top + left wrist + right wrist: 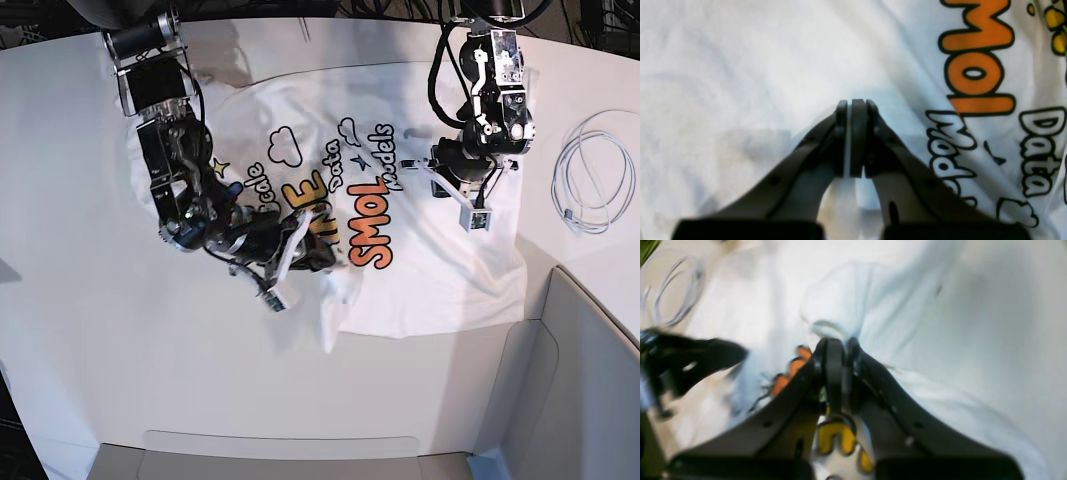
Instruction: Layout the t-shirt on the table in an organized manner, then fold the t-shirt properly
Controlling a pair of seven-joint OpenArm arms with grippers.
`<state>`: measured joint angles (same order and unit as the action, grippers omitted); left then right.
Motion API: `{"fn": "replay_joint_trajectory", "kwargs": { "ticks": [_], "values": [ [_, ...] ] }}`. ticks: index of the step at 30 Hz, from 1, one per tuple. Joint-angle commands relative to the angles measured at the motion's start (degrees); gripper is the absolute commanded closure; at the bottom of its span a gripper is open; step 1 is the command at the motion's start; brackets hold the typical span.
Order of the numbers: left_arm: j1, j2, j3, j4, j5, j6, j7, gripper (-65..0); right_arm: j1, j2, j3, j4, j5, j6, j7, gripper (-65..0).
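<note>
A white worktop [80, 330] filled the base view. The t-shirt [440, 270] lay across its upper middle, print side up, rumpled, with its lower left part bunched into a fold. A grey bin [580, 390] stood at the lower right corner, just clear of the shirt's edge. A coiled white cable [595, 185] lay on the worktop at the right, apart from the shirt. The right arm [175, 170] reached in from the upper left, its fingers [836, 353] clenched on a pinch of the bunched cloth beside the yellow lettering. The left arm [490, 90] came down at the upper right; its fingers [855, 110] were pressed together over plain shirt cloth near the orange "SMOL" [977, 56]. No cloth was caught between them.
</note>
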<state>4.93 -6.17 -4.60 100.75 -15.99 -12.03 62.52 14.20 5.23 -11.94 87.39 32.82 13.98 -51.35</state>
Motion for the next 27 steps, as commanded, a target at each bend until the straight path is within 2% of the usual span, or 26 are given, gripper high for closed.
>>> {"fn": "replay_joint_trajectory", "kwargs": {
  "ticks": [1,7,11,14,19,23,25,27],
  "values": [
    [-0.58,-0.20,-0.10,1.01,-0.23,-0.14,-1.20,-3.4,0.27,0.08,-1.90,1.79,-0.69,0.22,0.94,0.0],
    [-0.58,-0.46,-0.10,1.01,-0.23,-0.14,-1.20,-3.4,-5.27,-0.36,-14.03,5.66,-16.07,0.22,0.94,0.0],
    [-0.49,-0.29,-0.10,1.01,-0.23,-0.14,-1.20,-3.4,-6.50,-0.62,-16.23,6.98,-21.08,0.22,0.94,0.0],
    [-0.14,-0.29,-0.10,1.01,-0.23,-0.14,-1.20,-3.4,-6.15,-0.62,-16.14,8.03,-21.08,0.22,0.94,0.0],
    [0.57,-0.29,0.07,1.01,-0.23,-0.14,-1.20,-3.4,-4.39,-0.80,-15.97,9.97,-21.08,0.22,1.37,-10.7],
    [0.57,-0.37,-0.01,1.01,-0.23,-0.14,-1.20,-3.4,-3.08,-3.87,-14.03,10.32,-20.91,0.31,1.37,-11.9],
    [0.57,-0.46,-0.01,1.01,-0.23,-0.14,-1.20,-3.4,-2.64,-5.81,-12.54,10.41,-19.15,0.48,1.11,-11.9],
    [0.57,-0.37,-0.01,1.01,-0.23,-0.14,-1.20,-3.4,-1.76,-6.42,-11.22,10.14,-16.51,0.48,1.02,-11.9]
  ]
}}
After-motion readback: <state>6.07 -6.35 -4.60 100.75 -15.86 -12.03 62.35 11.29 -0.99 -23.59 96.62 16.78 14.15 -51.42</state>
